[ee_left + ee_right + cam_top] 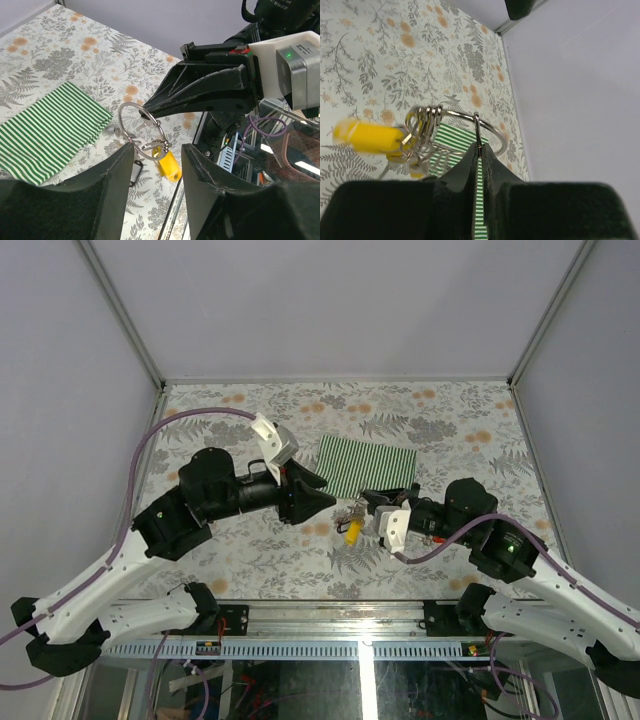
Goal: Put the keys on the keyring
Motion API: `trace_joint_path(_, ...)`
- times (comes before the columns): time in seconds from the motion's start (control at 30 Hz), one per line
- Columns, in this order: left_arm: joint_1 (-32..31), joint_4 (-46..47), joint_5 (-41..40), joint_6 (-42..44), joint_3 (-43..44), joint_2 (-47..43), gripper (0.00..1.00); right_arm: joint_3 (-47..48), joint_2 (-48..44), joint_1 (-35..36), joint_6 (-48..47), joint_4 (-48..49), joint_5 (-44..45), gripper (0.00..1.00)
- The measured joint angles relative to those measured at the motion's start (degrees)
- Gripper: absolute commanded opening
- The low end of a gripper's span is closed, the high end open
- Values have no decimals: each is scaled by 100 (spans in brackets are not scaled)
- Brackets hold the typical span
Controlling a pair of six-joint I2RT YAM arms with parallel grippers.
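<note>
- Now we hold the ring up off the table, pinched tight at the tips of the right gripper.
- The left gripper is spread, with the ring just in front of it.
- Next, we think, it must fetch a key and slide it on gently.
- The ring is thin and silver, and a yellow key hangs from it.

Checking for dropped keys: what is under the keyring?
A yellow-tagged key hangs below the keyring, over the floral table. A dark tag shows beside it; the left gripper covers the rest of it.
</note>
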Motion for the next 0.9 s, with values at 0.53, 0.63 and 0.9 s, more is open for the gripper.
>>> trace_joint_path(0.53,0,208,-181,15,50,481,62,1137,455,-2,70,-1307,26,0)
trace_joint_path(0.63,-2,356,-481,7,-83,413,67,1469,743,-2,833,-1648,190,0)
trace_joint_path(0.9,-87,645,-1327,299,-442,109,73,2651,1937,-4,2970,-3143,739,0)
